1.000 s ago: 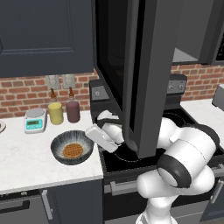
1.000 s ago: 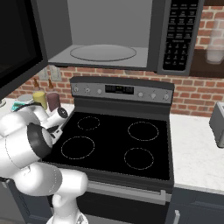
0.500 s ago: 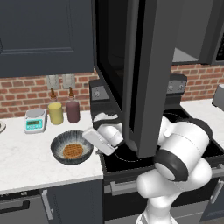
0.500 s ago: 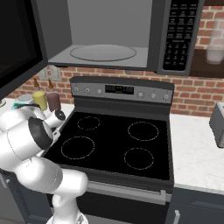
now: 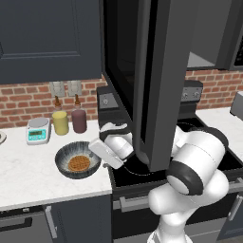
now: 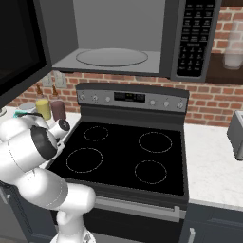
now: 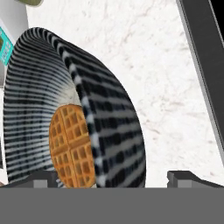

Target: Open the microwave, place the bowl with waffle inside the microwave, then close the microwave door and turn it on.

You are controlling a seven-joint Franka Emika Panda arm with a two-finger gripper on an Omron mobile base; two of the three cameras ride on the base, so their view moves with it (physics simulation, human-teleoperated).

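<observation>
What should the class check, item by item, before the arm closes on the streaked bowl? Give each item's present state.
1. Dark grey microwave door swung open: ok.
2. Microwave cavity free, grey turntable bare: ok.
3. Golden-brown waffle lying in the round blue-grey streaked bowl: ok.
4. Bowl standing on the white marble counter, left of the black stove: ok.
5. Gripper open, finger tips either side of the bowl's rim: ok.
6. Finger tips low enough to catch the rim: cannot tell.
</observation>
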